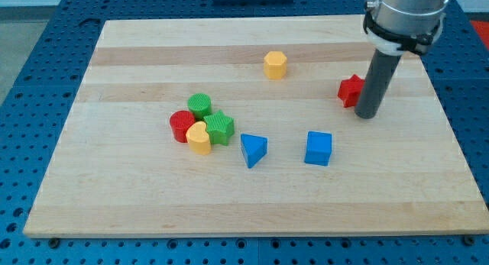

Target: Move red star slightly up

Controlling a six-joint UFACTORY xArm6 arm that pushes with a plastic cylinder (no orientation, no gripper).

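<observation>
The red star [350, 90] lies on the wooden board [252, 211] at the view's right, partly hidden behind my rod. My tip [367, 114] rests on the board just right of and slightly below the star, touching or nearly touching its right side. The rod rises from there to the arm at the view's top right.
A yellow hexagonal block [275, 65] sits near the view's top centre. A blue cube [318, 148] and a blue triangle [254, 150] lie below the middle. A cluster at the left holds a green cylinder [200, 105], a red cylinder [182, 126], a yellow block [199, 138] and a green star [220, 127].
</observation>
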